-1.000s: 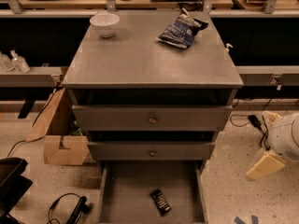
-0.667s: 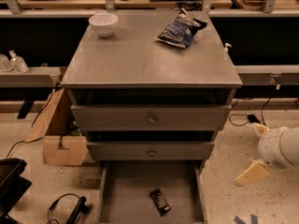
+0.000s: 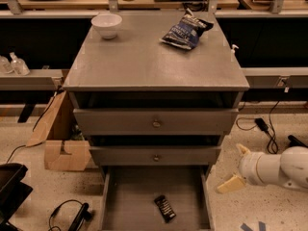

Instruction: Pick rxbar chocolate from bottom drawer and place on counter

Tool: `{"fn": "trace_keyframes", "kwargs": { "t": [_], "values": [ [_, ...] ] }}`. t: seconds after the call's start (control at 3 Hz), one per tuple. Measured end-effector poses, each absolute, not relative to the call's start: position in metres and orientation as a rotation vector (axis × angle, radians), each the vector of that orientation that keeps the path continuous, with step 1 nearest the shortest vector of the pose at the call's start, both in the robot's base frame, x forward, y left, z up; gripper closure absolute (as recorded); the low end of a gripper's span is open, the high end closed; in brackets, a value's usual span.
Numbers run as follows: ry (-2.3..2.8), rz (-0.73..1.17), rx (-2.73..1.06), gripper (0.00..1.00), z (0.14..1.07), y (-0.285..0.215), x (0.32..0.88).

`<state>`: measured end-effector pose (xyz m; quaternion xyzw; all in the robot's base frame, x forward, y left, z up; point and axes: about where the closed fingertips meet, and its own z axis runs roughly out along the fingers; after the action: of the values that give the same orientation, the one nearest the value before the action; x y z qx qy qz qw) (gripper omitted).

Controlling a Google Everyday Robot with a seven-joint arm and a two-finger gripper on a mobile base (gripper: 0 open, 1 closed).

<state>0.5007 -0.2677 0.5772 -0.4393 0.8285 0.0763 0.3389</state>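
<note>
The rxbar chocolate (image 3: 165,208), a small black bar with white lettering, lies flat on the floor of the open bottom drawer (image 3: 130,196), right of its middle. The grey counter (image 3: 149,61) tops the cabinet above two shut drawer fronts. My gripper (image 3: 235,167) is on a white arm at the right, low beside the cabinet and just right of the drawer's right wall. Its two cream fingers (image 3: 229,184) are spread apart and hold nothing.
A white bowl (image 3: 106,24) stands at the counter's back left and a dark blue chip bag (image 3: 186,30) lies at its back right. A cardboard box (image 3: 60,141) and black cables (image 3: 72,216) lie on the floor to the left. Cables (image 3: 263,127) run along the floor on the right.
My gripper and arm have moved left across the floor, closer to the bottom drawer's right side. The bar, bowl and bag have not moved.
</note>
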Motion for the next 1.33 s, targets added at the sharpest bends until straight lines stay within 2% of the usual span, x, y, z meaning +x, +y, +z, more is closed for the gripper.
{"fn": "trace_keyframes", "kwargs": {
  "t": [0.67, 1.33],
  "values": [
    [2.255, 0.26, -1.046, 0.0, 0.48, -0.25, 0.522],
    [2.272, 0.322, -1.03, 0.0, 0.442, -0.24, 0.517]
  ]
}}
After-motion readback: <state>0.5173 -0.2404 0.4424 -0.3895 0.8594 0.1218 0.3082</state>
